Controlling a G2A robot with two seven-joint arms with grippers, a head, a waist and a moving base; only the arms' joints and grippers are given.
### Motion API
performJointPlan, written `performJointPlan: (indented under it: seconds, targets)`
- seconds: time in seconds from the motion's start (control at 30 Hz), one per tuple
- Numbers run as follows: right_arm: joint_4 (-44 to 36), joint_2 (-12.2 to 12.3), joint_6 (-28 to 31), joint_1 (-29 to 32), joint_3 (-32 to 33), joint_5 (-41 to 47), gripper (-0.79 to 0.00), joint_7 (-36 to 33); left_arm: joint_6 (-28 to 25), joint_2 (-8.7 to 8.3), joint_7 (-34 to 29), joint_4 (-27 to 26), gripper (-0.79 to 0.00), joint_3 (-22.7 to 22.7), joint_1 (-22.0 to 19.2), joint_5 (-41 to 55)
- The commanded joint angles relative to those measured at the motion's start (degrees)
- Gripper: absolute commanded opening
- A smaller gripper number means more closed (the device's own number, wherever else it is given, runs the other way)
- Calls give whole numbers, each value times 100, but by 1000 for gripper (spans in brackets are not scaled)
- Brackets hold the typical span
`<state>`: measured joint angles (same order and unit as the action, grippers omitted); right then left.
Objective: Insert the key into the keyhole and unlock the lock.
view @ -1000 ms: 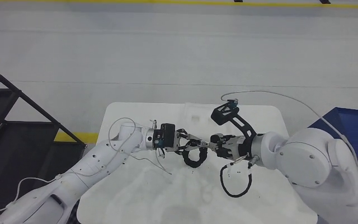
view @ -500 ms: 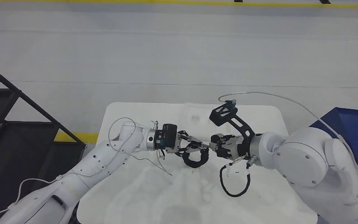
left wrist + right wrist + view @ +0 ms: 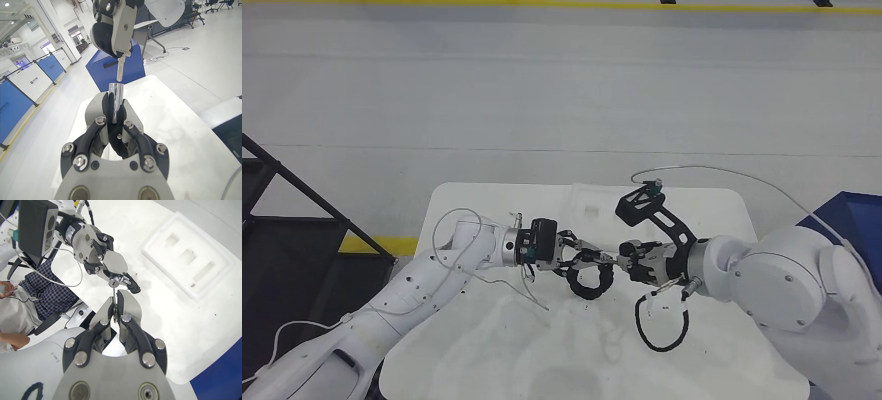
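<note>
A white desk carries a white foam tray, which lies beyond both grippers on the side away from the robot. Its three rectangular recesses hold nothing larger than a few dark specks. Above the desk the two arms meet tip to tip. The left gripper is closed tight around the lock, a chrome cylinder whose keyhole end faces the other arm. The lock's black cable loop hangs just under this gripper. The right gripper is pinched shut on the head of the key, with the blade sticking out past its fingertips in line with the cylinder. The key's tip is right at the keyhole face, but whether it touches or has entered cannot be made out.
</note>
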<state>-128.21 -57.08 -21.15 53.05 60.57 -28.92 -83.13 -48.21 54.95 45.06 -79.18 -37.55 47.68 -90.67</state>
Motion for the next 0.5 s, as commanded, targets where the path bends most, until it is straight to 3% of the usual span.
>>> performJointPlan:
  seconds: [0.0,0.47]
  targets:
    - [13,0,-9,-20,-17,19,-785,9,-20,-1,-24,-32,-785,-22,11,-56]
    - [90,21,-15,-94,-108,97,-785,15,-75,18,-48,-95,-785,-139,92,-183]
